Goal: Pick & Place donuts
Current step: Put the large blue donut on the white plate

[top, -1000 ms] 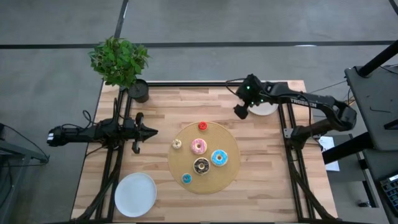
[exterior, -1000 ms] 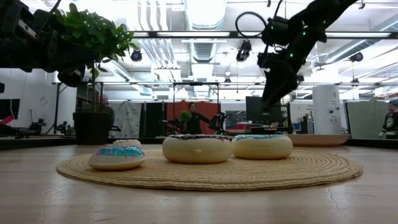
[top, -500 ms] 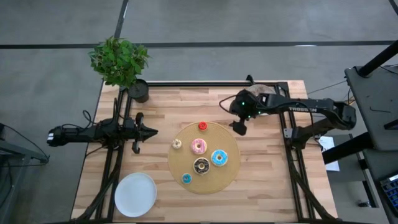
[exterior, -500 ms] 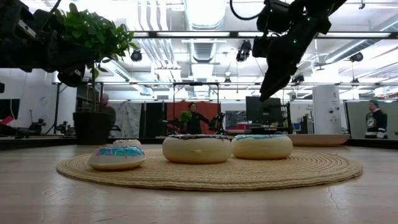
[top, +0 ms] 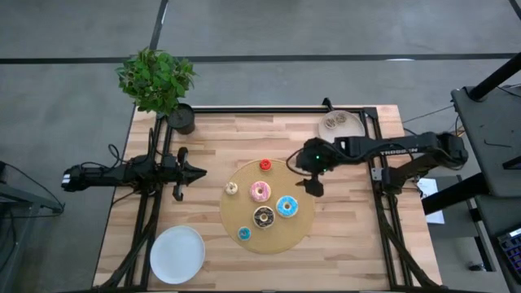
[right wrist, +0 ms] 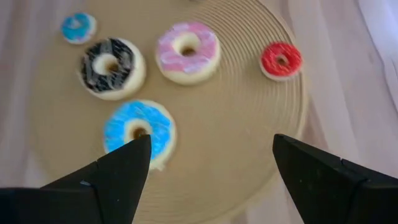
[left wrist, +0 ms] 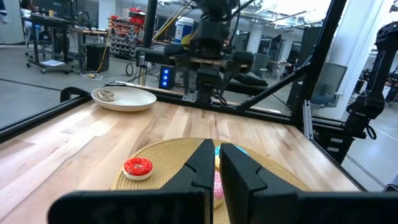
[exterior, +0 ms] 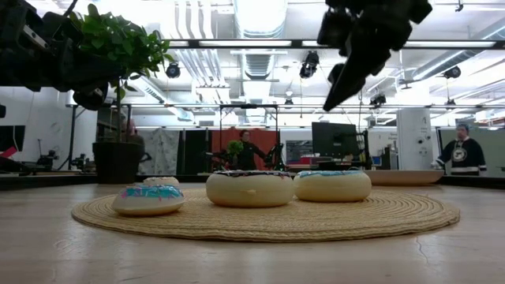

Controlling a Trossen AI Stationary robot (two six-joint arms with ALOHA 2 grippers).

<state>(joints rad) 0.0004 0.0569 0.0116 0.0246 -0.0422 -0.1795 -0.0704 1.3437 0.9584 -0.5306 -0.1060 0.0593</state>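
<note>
Donuts: six toy rings lie on a round woven mat [top: 303, 224] near the middle of the wooden table [top: 358, 236].
Pink donut [top: 260, 192]: near the mat's centre.
Light blue donut [top: 286, 207]: just beside the pink one, toward the right arm's side.
Chocolate donut [top: 264, 217]: close to both, nearer the front edge.
Red donut [top: 265, 165]: small, at the mat's far edge.
Cream donut [top: 232, 189]: small, on the left part of the mat.
Small blue donut [top: 244, 234]: near the mat's front edge.
Right gripper [top: 313, 186]: held in the air over the mat's right edge, fingers spread wide, grasping nothing; its wrist view looks down on the donuts.
Left gripper [top: 198, 172]: waiting over the table's left side, well apart from the mat, fingers clenched together on nothing.
Far plate [top: 342, 125]: back right corner, with something small and pale on it.
Near plate [top: 177, 254]: front left, white.
Potted plant [top: 156, 81]: back left corner.
</note>
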